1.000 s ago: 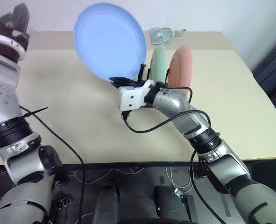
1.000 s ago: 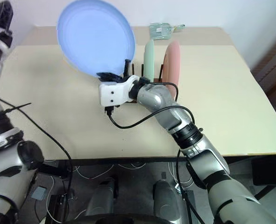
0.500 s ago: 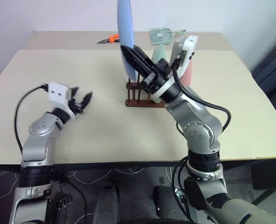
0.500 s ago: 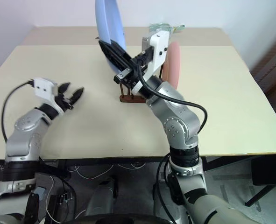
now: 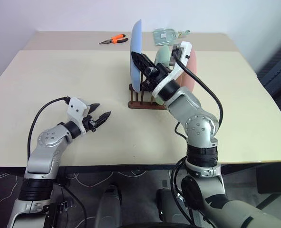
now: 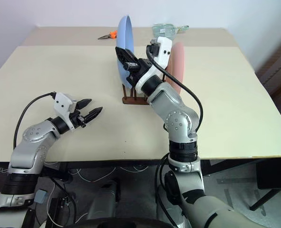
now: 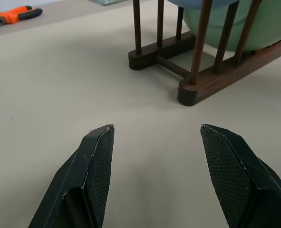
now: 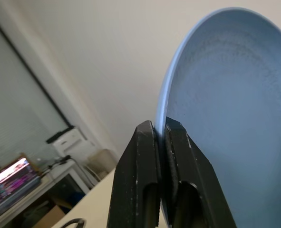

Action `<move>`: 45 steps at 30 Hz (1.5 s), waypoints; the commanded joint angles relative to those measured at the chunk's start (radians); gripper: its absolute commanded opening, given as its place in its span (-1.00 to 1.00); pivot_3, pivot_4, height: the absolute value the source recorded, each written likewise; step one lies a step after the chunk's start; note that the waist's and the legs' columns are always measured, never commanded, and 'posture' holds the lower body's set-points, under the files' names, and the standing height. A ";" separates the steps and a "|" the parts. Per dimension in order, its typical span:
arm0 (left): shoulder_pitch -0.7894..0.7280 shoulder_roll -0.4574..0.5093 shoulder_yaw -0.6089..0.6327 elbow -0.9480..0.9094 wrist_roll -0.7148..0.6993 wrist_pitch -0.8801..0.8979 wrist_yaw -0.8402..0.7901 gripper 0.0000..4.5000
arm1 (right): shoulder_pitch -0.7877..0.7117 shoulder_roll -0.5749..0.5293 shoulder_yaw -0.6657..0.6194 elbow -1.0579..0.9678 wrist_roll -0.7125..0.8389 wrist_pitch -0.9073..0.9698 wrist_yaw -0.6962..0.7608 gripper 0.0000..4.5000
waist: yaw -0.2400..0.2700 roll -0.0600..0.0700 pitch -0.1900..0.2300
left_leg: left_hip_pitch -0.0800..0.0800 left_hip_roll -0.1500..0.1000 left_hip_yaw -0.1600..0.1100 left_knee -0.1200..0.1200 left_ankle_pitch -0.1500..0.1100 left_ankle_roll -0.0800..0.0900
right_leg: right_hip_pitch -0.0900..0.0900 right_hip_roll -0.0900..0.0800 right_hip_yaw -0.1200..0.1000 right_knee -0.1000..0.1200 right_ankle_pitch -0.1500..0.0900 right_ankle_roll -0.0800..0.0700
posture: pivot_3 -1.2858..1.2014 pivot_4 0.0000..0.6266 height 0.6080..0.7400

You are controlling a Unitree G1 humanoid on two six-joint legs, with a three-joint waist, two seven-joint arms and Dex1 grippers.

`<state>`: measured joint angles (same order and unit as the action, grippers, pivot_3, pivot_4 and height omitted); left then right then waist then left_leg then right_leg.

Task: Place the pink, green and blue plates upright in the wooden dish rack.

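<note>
The blue plate (image 5: pixel 136 52) stands edge-on and upright over the left end of the wooden dish rack (image 5: pixel 141 103). Its lower edge reaches down among the pegs; whether it rests on the rails I cannot tell. My right gripper (image 5: pixel 140 60) is shut on its rim, and the right wrist view shows the fingers (image 8: pixel 141 156) pinching that edge. The green plate (image 5: pixel 163 53) and pink plate (image 5: pixel 191 72) stand upright in the rack to the right. My left gripper (image 5: pixel 102 110) hovers low over the table, open and empty, pointing at the rack (image 7: pixel 194 90).
Orange-handled pliers (image 5: pixel 114 40) lie at the back of the table, left of the rack. A clear plastic item (image 5: pixel 167 34) sits at the far edge behind the plates. Bare tabletop (image 5: pixel 59 76) spreads left of the rack.
The blue plate has rolled from face-on to edge-on and come down onto the rack's left end. My left arm has dropped from high on the left to just above the table.
</note>
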<state>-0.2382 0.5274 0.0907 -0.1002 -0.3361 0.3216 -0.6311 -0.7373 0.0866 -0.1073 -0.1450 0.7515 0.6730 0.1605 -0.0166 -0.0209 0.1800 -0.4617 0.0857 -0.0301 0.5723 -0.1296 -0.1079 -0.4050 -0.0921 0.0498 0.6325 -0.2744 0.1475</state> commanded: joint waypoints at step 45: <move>-0.055 0.013 -0.024 0.114 0.098 -0.115 -0.033 0.33 | 0.619 -0.882 -0.238 -0.077 -0.301 -0.224 0.536 0.50 | -0.006 0.003 0.001 | 0.001 -0.001 0.003 0.005 -0.002 0.003 | 0.001 -0.001 0.004 -0.003 0.000 -0.003 | 0.03 -0.52 1.00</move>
<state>-0.3064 0.5380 0.0515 0.0543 -0.2360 0.2250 -0.6671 -0.1031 -0.7984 -0.3544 -0.2354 0.4903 0.5216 0.6820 -0.0224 -0.0176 0.1809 -0.4605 0.0851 -0.0277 0.5772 -0.1318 -0.1045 -0.4037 -0.0926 0.0540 0.6297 -0.2744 0.1444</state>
